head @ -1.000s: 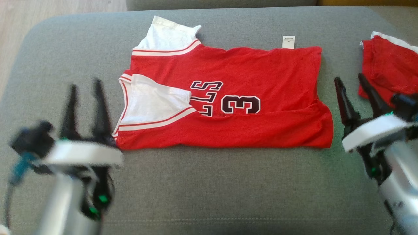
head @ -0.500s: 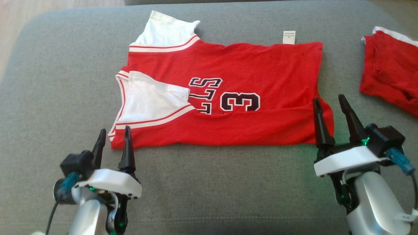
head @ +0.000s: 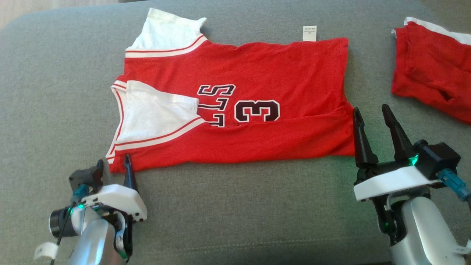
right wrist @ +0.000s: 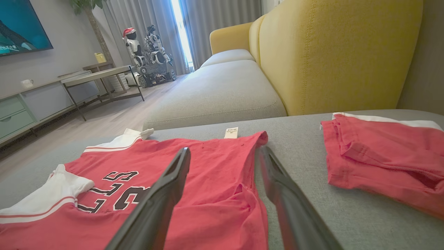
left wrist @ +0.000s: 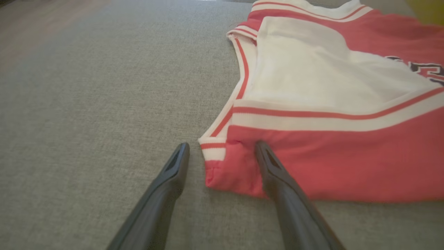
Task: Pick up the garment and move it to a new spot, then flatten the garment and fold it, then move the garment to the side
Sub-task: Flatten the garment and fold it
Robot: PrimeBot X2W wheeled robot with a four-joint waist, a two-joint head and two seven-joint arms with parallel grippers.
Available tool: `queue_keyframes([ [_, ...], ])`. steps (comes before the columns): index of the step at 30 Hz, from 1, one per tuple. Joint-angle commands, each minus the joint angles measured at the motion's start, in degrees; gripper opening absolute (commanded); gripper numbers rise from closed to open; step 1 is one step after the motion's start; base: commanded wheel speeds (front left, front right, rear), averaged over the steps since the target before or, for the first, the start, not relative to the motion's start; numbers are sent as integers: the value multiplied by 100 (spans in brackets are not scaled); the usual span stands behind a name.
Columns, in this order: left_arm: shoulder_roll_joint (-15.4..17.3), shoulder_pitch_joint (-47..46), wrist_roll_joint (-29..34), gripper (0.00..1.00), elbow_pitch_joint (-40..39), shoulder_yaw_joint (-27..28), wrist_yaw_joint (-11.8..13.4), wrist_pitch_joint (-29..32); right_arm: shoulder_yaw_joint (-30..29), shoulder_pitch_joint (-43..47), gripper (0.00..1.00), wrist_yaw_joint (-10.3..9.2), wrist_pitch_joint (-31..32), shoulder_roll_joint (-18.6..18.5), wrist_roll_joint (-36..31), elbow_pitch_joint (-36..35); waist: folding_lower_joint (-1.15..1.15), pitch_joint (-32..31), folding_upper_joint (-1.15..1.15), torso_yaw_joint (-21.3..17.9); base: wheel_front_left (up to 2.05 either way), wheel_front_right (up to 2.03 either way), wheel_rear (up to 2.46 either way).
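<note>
The garment [head: 257, 73] is a red jersey with white trim and a "3" on it, lying folded lengthwise and flat on the grey cushion [head: 239, 213]. My left gripper [head: 113, 160] is open at its near left corner. In the left wrist view that gripper [left wrist: 222, 145] straddles the corner of the garment [left wrist: 347, 166], one finger over the red hem and the other over the cushion. My right gripper [head: 371, 109] is open beside the near right corner. In the right wrist view its fingers [right wrist: 225, 150] frame the right edge of the garment [right wrist: 215, 173] from above.
A second red piece of clothing [head: 430, 70] lies bunched on the cushion at the right, close to my right arm. Behind the cushion rises a yellow sofa back [right wrist: 329, 52]. Wooden floor [head: 22, 9] lies past the cushion's far left edge.
My left gripper has come down to the garment's near left corner. My right gripper moved left from beside the second red piece to the garment's right corner. The head camera shifted slightly.
</note>
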Motion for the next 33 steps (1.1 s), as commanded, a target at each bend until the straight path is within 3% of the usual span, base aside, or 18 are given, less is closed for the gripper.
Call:
queue_keyframes([
  [1,179,-230,29,100,-62,246,46,-31,113,6,100,-3,13,51,-39,-224,0,4,0,-18,0,0,0],
  [10,270,-545,0,100,745,151,-50,151,1,66,100,-3,42,78,-59,-325,0,5,0,-81,0,0,0],
  [11,274,-565,-8,76,809,128,-96,179,-26,78,100,-3,48,79,-62,-327,0,2,0,-79,0,0,0],
  [12,276,-584,-22,30,850,112,-145,180,-51,89,100,-3,55,81,-70,-327,0,-3,0,-75,0,0,0],
  [13,277,-602,-36,0,871,104,-177,168,-88,102,100,-3,70,84,-75,-322,0,-9,0,-69,0,0,0],
  [18,287,-633,-72,0,718,121,-216,41,-335,196,100,-3,445,139,-70,-30,0,-60,0,3,0,0,0],
  [25,238,-463,12,0,-217,149,-213,-28,-555,136,100,-3,918,226,573,599,0,-68,0,172,0,0,0],
  [33,123,-177,148,0,-999,101,-255,-30,-591,-333,100,-3,965,234,1217,1680,0,-29,0,326,0,0,0],
])
